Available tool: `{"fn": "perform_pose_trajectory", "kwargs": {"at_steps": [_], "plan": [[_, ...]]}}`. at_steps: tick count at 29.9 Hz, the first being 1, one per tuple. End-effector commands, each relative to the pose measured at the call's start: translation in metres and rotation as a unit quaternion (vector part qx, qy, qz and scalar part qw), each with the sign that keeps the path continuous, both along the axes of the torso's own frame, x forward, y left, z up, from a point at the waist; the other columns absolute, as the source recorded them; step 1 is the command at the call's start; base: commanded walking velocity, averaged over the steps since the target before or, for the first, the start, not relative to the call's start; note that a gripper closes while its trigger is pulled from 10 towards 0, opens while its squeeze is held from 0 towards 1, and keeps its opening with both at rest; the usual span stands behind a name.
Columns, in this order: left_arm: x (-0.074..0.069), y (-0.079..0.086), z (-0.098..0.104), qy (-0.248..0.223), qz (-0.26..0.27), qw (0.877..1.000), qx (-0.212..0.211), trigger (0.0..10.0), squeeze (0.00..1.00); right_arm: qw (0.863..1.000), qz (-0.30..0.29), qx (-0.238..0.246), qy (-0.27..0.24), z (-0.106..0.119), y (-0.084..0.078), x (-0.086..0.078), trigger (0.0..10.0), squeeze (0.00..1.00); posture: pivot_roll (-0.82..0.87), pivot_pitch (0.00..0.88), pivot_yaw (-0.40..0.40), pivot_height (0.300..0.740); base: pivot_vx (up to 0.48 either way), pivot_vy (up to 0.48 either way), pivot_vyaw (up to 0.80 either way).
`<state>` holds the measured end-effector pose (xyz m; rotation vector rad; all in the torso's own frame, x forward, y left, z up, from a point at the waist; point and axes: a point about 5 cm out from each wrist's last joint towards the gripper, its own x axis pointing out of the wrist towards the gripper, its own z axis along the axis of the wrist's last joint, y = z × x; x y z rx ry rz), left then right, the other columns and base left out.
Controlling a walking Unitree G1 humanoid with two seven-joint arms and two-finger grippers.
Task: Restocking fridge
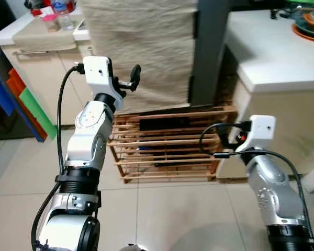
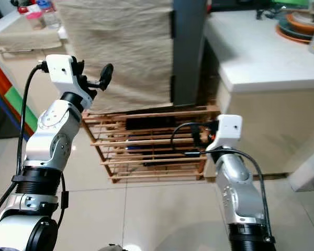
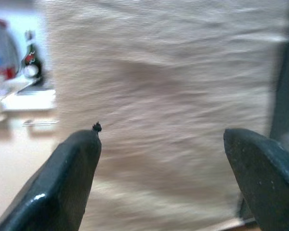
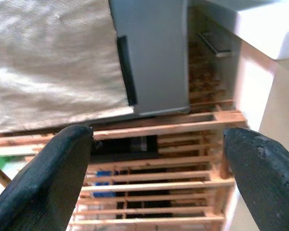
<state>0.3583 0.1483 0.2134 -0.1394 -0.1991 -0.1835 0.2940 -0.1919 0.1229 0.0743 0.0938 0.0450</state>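
Fridge (image 1: 146,47), cloth-draped, straight ahead of left end effector (image 3: 161,180); nearer arm. Both end effectors wide, empty; right end effector (image 4: 159,178) low by crate (image 1: 167,144).

One beige cloth (image 1: 138,49) hanging over one grey fridge (image 1: 212,52), one slatted wooden crate (image 1: 167,144) sitting on the floor, two white tabletops (image 1: 272,49) flanking, two silver arms reaching, each showing two black fingers (image 3: 62,183), plates (image 1: 310,25) stacking, count unclear.
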Motion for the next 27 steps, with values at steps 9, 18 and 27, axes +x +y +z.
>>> {"fn": "perform_pose_trajectory", "kwargs": {"at_steps": [9,18,27], "plan": [[0.001,-0.014,-0.026,0.058,-0.034,0.998,-0.005,10.0,0.00,0.999,-0.045,-0.018,-0.002,0.001,-0.019,-0.009,10.0,0.00,-0.24,0.000,0.116,0.740,0.000,0.480,-0.58],[0.005,-0.008,-0.037,0.075,-0.044,0.996,0.019,10.0,0.00,0.993,-0.105,-0.039,-0.041,0.008,-0.035,-0.018,10.0,0.00,-0.24,0.000,0.161,0.740,0.000,0.480,-0.73],[-0.007,0.000,-0.050,0.057,-0.057,0.994,0.072,10.0,0.00,0.974,-0.202,-0.052,-0.093,0.028,-0.071,-0.044,10.0,0.00,-0.21,0.000,0.130,0.740,0.000,0.188,-0.14]]}}
